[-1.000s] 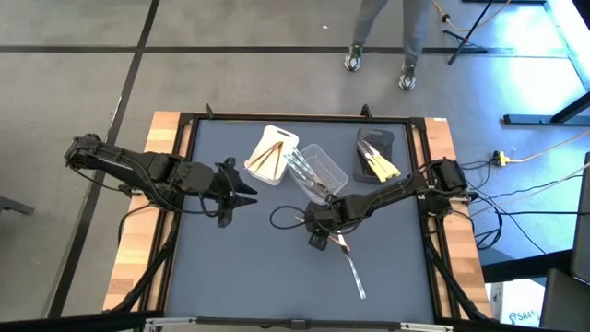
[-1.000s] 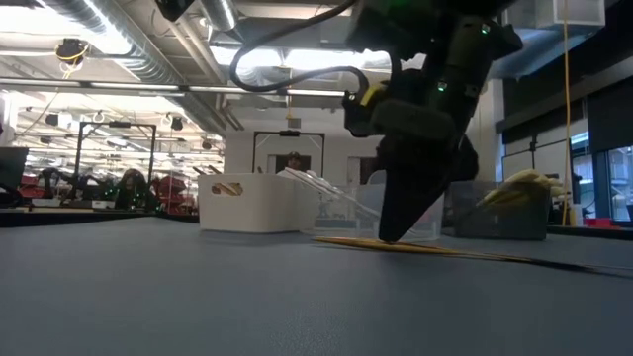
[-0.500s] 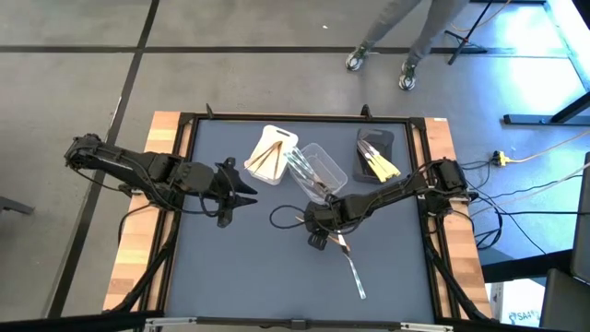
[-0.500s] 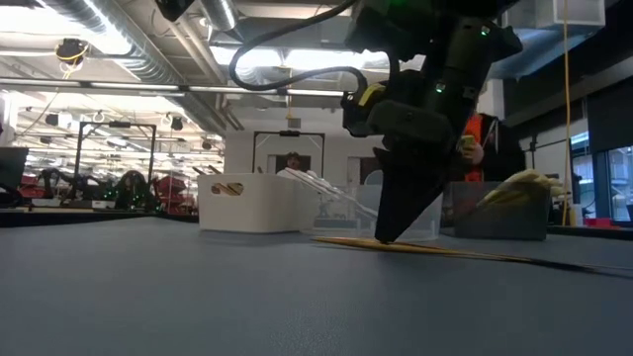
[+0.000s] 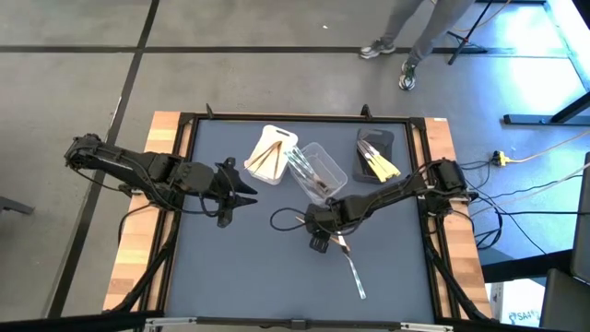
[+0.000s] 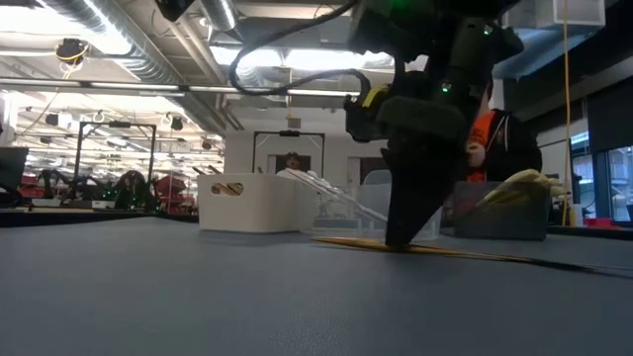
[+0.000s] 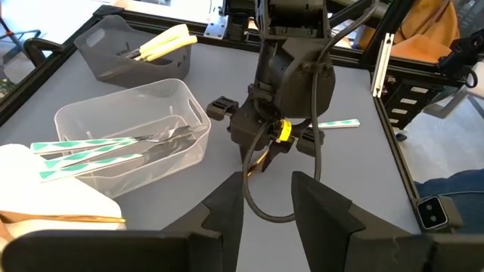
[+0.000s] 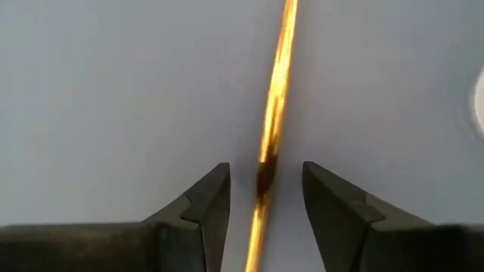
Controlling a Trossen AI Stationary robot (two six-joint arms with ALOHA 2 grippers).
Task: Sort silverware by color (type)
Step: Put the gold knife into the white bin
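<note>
— How far along is the sorting?

— Well on, I'd judge. The white tub (image 5: 270, 154) holds tan wood-like pieces, the clear tub (image 5: 318, 171) holds metal ones with green-and-white handles, and the dark grey tub (image 5: 375, 154) holds yellow ones. Only two pieces show loose on the table (image 5: 230, 267): a tan-orange utensil (image 8: 274, 121) and a green-and-white-handled utensil (image 5: 353, 275).

— Where are they relative to the working claw?

— The right gripper (image 5: 322, 232) is down at the table surface, tips pointing down at a slant, just short of the clear tub. The tan-orange piece runs directly between its fingers (image 8: 203, 205); the green-and-white one lies on the far side of the claw from the tubs, near but apart.

— Has it grabbed the tan one?

— Not yet. The fingers stand apart with a gap on each side of the strip, straddling it rather than pinching.

— And the other arm?

— The left gripper (image 5: 241, 194) waits over bare table on the left side, fingers spread, holding nothing.

— So what's left?

— Probably closing on that tan piece and carrying it to the white tub — then the green-and-white one to the clear tub.
</note>
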